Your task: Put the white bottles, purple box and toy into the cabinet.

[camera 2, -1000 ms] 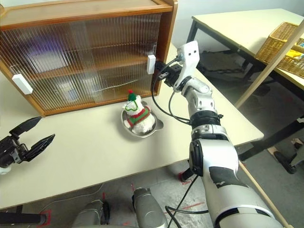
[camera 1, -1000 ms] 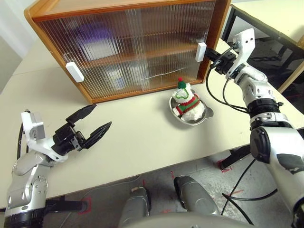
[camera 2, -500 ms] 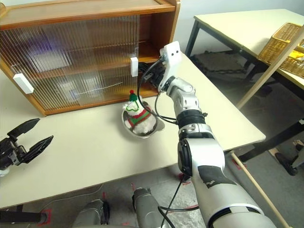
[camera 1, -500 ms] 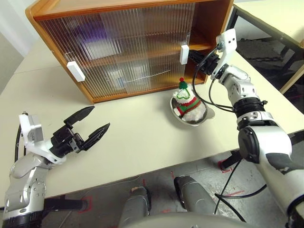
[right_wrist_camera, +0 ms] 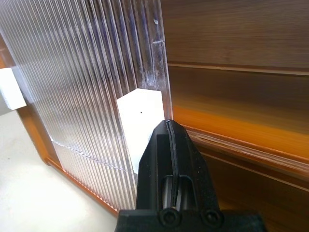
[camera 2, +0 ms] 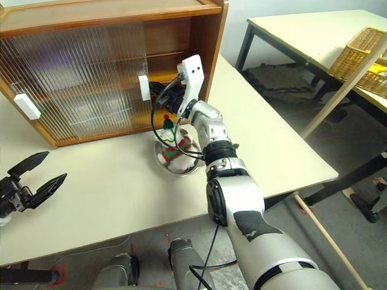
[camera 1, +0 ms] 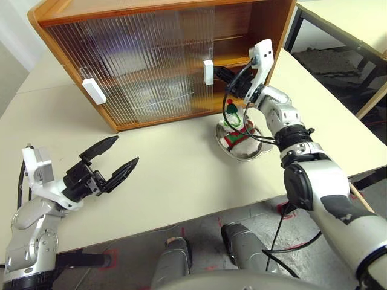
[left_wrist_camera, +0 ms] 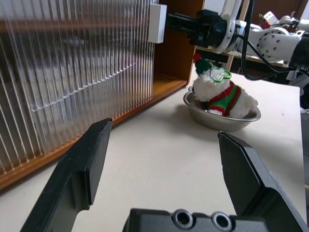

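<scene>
Your right hand (camera 1: 222, 74) has its fingers pressed together, nothing pinched between them. The tips sit against the edge of the white handle (camera 1: 208, 72) on the right sliding door (camera 1: 163, 66) of the cabinet (camera 1: 270, 30). That door stands partway along its track, so the right end of the cabinet is open and bare wooden shelf (camera 2: 172, 57) shows there.

Your left hand (camera 1: 112, 161) is spread wide, empty, touching nothing, held above the worktop (camera 1: 175, 163) near its front edge, well apart from the cabinet. From its wrist view, both fingers (left_wrist_camera: 82, 171) point toward the ribbed doors and the bowl.

The toy (left_wrist_camera: 216, 90) lies in a round steel bowl (left_wrist_camera: 219, 120) on the worktop, just in front of the cabinet's open right end, right under your right forearm.

A purple blur sits behind the ribbed left door (camera 1: 115, 45), upper shelf; can't tell more through the ribs. The second handle (camera 1: 94, 91) is at the cabinet's left end.
</scene>
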